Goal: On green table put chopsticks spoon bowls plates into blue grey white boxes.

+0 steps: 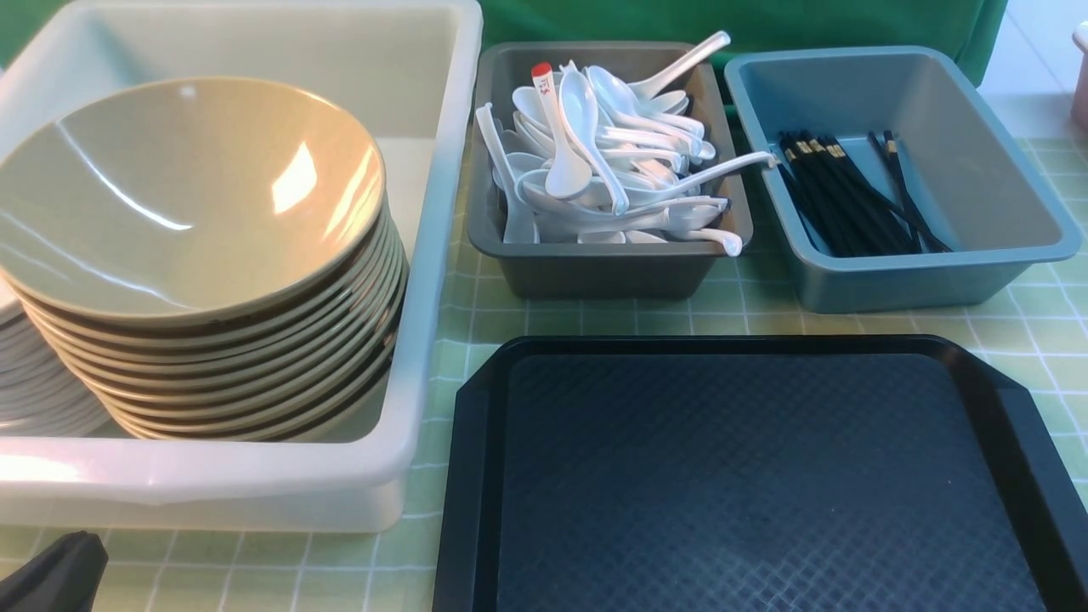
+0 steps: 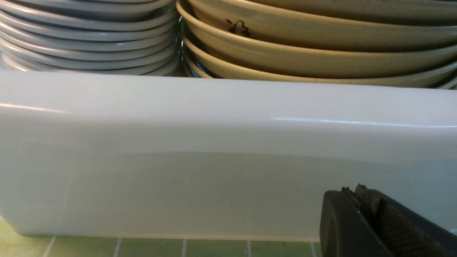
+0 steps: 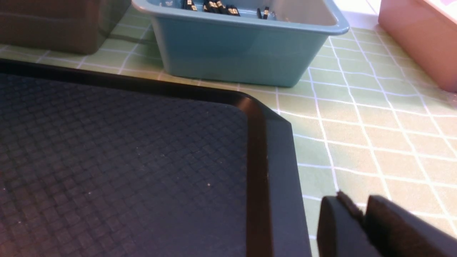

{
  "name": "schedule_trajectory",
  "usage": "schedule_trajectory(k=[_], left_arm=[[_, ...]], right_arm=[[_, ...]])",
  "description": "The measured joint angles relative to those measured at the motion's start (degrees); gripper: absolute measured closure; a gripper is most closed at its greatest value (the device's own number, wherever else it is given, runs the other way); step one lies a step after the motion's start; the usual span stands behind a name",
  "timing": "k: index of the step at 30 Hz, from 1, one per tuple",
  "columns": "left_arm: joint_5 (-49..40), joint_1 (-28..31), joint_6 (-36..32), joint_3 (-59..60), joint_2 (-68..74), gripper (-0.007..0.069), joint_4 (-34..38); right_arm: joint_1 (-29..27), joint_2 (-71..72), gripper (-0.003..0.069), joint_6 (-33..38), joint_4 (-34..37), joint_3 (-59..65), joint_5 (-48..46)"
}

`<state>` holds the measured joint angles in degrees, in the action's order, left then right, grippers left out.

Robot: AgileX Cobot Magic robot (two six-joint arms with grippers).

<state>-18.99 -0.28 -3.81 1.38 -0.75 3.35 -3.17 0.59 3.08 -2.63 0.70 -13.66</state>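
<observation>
The green checked desk [image 1: 1045,331] carries everything, and the biggest thing on it is the translucent white box [image 1: 442,212] at the left. Inside it stands a tall stack of tan bowls [image 1: 187,195], with a stack of white plates [image 2: 85,35] pressed beside it. Those bowls look heavy as a pile, glazed and slick, and would chip if knocked; I'd judge the thin rim the only place to pinch one.

In front, to the right, lies the black tray [image 1: 756,476], bare of tableware. Behind it sits the grey box [image 1: 603,263], heaped with white spoons [image 1: 595,161], light, hard and slippery, best taken by the handle. Just right of it the blue box [image 1: 926,272] holds the black chopsticks [image 1: 850,195], stiff, thin, inclined to roll; the middle of the bundle seems safest.

The left gripper [image 2: 371,214] rests low before the white box's wall, jaws closed on nothing. The right gripper [image 3: 360,221] hovers over the desk beside the tray's corner, jaws nearly together, holding nothing.
</observation>
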Motion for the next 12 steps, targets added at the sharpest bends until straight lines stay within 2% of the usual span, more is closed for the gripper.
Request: schedule_trajectory(k=[12], left_arm=[[0.0, 0.0, 0.0, 0.0, 0.0, 0.0626, 0.0]], right_arm=[[0.0, 0.0, 0.0529, 0.0, 0.0, 0.0, 0.0]])
